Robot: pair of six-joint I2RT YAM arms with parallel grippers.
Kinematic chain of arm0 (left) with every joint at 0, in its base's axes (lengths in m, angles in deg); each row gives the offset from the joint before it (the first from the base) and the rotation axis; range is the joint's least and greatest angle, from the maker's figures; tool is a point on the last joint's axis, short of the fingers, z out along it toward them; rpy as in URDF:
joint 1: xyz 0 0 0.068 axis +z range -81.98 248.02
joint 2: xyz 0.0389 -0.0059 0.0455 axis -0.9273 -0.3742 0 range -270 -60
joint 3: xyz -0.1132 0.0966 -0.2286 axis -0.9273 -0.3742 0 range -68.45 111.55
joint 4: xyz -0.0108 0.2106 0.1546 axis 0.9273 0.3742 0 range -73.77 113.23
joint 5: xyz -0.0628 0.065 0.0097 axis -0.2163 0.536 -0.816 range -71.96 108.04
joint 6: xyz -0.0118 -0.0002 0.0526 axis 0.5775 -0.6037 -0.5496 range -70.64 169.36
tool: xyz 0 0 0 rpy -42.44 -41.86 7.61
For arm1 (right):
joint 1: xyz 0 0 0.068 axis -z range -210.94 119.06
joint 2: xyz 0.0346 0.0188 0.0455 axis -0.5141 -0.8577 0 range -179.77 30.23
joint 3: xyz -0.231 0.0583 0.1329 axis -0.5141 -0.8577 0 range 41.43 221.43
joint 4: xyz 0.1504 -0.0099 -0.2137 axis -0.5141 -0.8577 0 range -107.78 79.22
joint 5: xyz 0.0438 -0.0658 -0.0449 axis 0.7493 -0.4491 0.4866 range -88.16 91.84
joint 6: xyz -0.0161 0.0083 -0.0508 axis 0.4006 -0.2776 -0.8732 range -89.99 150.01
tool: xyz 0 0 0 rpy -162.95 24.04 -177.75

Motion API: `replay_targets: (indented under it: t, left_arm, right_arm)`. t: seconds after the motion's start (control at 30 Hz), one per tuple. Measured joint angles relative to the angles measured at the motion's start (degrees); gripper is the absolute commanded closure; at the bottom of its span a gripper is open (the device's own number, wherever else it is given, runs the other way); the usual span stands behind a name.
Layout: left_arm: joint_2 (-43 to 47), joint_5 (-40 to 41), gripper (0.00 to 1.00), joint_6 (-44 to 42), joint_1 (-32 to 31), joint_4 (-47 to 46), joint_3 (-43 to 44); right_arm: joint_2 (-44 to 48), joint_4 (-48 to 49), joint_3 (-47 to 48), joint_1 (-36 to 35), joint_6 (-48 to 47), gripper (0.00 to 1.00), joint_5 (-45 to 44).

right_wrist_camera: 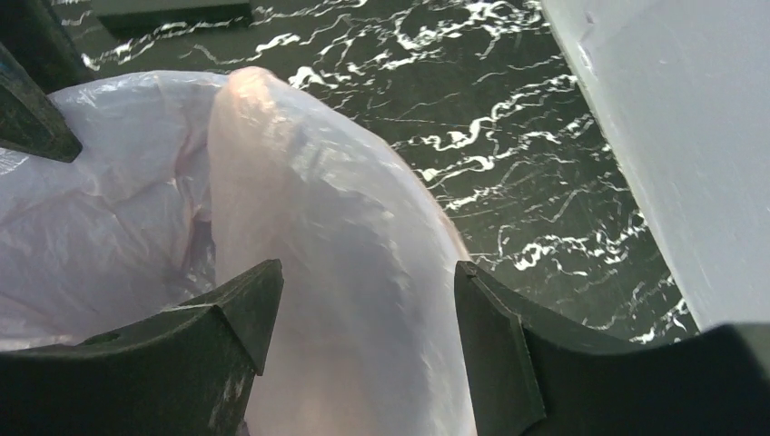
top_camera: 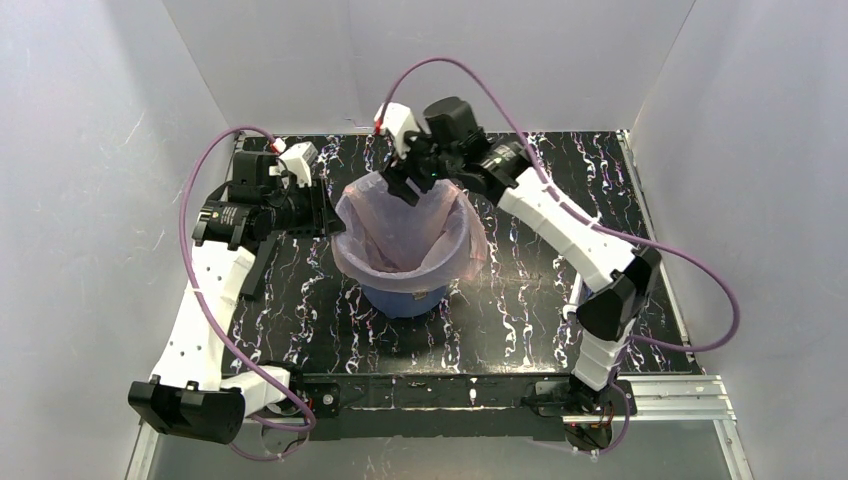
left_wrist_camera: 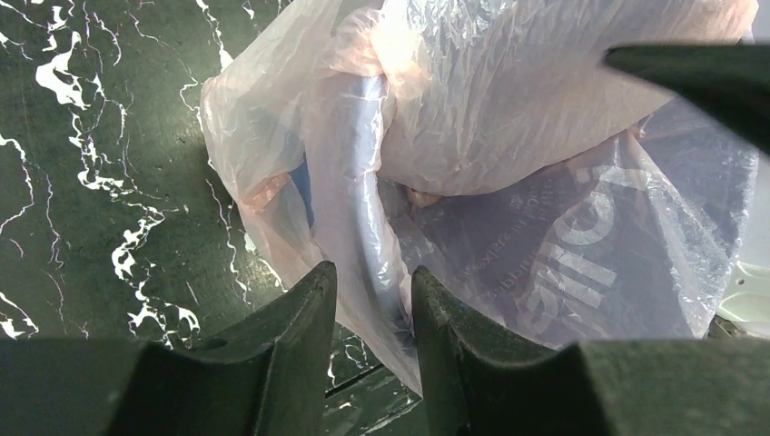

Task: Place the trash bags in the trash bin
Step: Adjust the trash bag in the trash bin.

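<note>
White panel walls (top_camera: 100, 150) enclose a black tabletop (top_camera: 540, 300) veined in white, with a metal rail (top_camera: 670, 395) along its near right edge. At the centre stands the trash bin (top_camera: 405, 298), a round blue bucket, upright. The trash bag (top_camera: 400, 235), thin pale-pink film, sits inside the bin as a liner, its mouth open upward and its edge folded out over the rim, looser and fuller on the right side. The left gripper (top_camera: 330, 215) is at the bin's left rim. In the left wrist view its fingers (left_wrist_camera: 304, 318) stand a narrow gap apart with the film-covered rim running between them; whether they press on it cannot be told. White lettering shows through the film there, unreadable. The right gripper (top_camera: 408, 188) reaches over the far rim, jaws spread wide, straddling a raised hump of bag film that fills most of the gap and appears blurred in the right wrist view. A dark finger of the other gripper intrudes at the upper right of the left wrist view. Purple cables (top_camera: 183, 230) loop from both wrists, clear of the bin. Both arms crowd the rim and partly screen the bag's far and left edges from overhead.
</note>
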Motion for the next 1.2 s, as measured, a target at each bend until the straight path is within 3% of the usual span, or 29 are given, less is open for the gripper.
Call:
replay_targets:
  t: [0.27, 0.7, 0.9, 1.2]
  left_arm:
    - [-0.9, 0.0, 0.7, -0.6, -0.4, 0.0, 0.1]
    - [-1.1, 0.5, 0.83, -0.5, -0.8, 0.0, 0.3]
    - [-1.0, 1.5, 0.87, 0.1, -0.8, 0.0, 0.2]
    - [-0.9, 3.4, 0.88, 2.1, -0.8, 0.0, 0.2]
  right_arm:
    - [-8.5, -0.3, 5.7, -4.2, -6.2, 0.21, 0.2]
    - [-10.8, 3.0, 7.3, -4.5, -8.3, 0.23, -7.1]
    - [-9.7, 7.7, 1.2, -4.6, -5.7, 0.22, -14.9]
    - [-4.5, 11.0, -7.2, -3.9, -1.2, 0.21, -16.6]
